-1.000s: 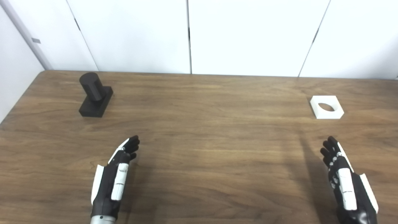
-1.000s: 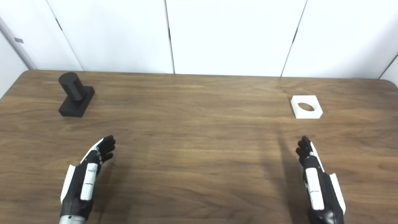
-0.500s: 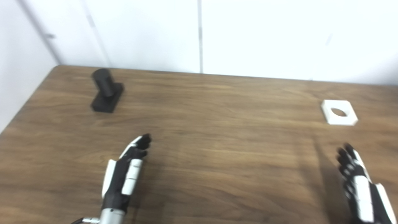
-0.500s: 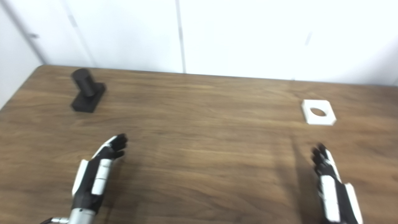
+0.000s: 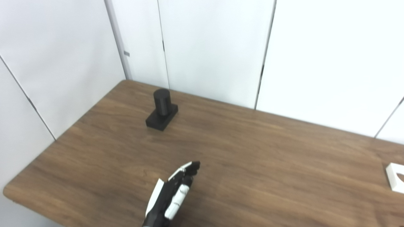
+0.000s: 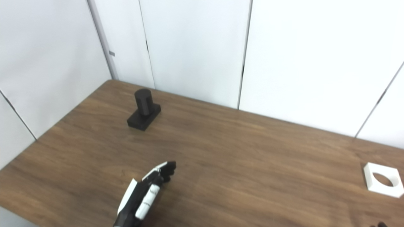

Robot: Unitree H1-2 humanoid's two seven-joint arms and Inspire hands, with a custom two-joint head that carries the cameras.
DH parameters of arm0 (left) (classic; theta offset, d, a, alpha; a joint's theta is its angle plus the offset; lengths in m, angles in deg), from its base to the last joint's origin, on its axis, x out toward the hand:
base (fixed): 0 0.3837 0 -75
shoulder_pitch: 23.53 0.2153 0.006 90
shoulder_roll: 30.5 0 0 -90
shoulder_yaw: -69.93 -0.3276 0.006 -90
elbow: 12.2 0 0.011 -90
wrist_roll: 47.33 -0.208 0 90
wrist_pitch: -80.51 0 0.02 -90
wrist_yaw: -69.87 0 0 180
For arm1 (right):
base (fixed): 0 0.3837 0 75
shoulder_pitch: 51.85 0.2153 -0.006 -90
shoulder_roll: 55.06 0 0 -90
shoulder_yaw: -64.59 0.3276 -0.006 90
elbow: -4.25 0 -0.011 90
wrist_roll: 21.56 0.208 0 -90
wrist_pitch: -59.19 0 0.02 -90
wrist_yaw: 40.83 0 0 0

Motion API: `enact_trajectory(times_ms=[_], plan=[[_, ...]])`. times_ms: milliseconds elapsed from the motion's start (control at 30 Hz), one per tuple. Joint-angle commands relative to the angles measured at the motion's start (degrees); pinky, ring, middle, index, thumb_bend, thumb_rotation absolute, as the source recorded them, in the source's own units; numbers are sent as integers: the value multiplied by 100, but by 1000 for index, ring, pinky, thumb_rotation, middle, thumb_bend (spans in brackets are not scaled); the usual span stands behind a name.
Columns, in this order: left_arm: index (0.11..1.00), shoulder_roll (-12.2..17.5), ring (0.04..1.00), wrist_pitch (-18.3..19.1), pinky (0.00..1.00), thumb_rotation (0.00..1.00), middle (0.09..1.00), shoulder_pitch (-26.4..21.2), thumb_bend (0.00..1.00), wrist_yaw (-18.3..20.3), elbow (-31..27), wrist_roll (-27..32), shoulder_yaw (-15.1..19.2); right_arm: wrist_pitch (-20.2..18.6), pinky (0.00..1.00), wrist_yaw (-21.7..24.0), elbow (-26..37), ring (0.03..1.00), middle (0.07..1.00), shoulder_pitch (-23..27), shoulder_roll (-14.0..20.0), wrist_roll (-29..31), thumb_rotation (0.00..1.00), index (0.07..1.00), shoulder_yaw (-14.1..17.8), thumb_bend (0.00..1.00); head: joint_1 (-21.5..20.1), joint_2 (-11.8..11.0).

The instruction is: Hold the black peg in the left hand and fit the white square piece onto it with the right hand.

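The left hand [image 6: 143, 195] hovers low over the near part of the brown wood-grain surface [image 6: 252, 157], seen edge-on, its black fingers [image 6: 165, 170] stretched forward, held together and pointing up the surface. They grip nothing; the hand is empty and reads as open, though from this edge-on angle the spread between thumb and fingers is hard to judge. Of the right hand only a dark speck [image 6: 380, 224] shows at the bottom right corner of the right eye view, so its fingers cannot be told as open or closed.

Outward from the left hand, the black cylindrical peg on its black square base [image 6: 144, 108] stands upright near the far left corner of the surface, well apart from the fingers and roughly ahead of where they point. The white square piece with a round hole [image 6: 383, 180] lies flat near the right edge, well apart from the peg; the left eye view cuts it off at the frame edge.

As a judgement, the task is at its very start. Neither thing has been picked up, and nothing is fitted. Left to do: reach and grasp the peg with the left hand, grasp the white piece with the right, bring the two together, line the hole over the peg and seat it.
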Motion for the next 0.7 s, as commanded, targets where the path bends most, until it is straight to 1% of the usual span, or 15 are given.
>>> enact_trajectory(times_ms=[0, 67, 100, 233, 300, 500, 600, 667], plan=[[838, -510, 858, -85, 831, 930, 859, -6, 606, -6, 6, -42, -125, 155, 984, 34, 107, 932, 896, 56, 29, 56, 1000, 905, 52, 500, -9, 7], [847, -505, 868, -27, 848, 949, 868, -4, 607, -18, -8, -57, -151, 167, 992, 44, 115, 932, 898, 54, 22, 82, 1000, 903, 51, 458, -9, 7], [848, -509, 870, -33, 853, 950, 869, -3, 607, -33, -2, -50, -159, 197, 992, 49, 96, 931, 898, 53, 27, 78, 1000, 902, 52, 455, -9, 7], [842, -521, 865, -191, 857, 934, 864, -24, 599, -106, 100, -55, -179, 210, 964, 46, 68, 926, 891, 54, 26, 46, 1000, 895, 51, 488, 10, -28], [836, -525, 863, -209, 860, 929, 861, -34, 609, -134, 138, -72, -184, 211, 966, 35, 51, 923, 892, 54, 19, 26, 1000, 896, 51, 503, 14, -42], [836, -530, 870, -137, 877, 923, 864, -62, 632, -180, 189, -91, -202, 240, 938, 32, -1, 915, 884, 56, 6, 5, 1000, 884, 53, 508, -4, -61], [846, -503, 883, -73, 900, 919, 870, -60, 642, -177, 175, -110, -219, 261, 977, 9, -10, 920, 883, 63, 19, -162, 1000, 885, 27, 511, -1, -65], [855, -492, 888, -67, 906, 918, 874, -64, 643, -176, 184, -115, -226, 269, 958, 6, -27, 919, 884, 78, 8, -191, 1000, 886, 21, 507, 13, -80]])
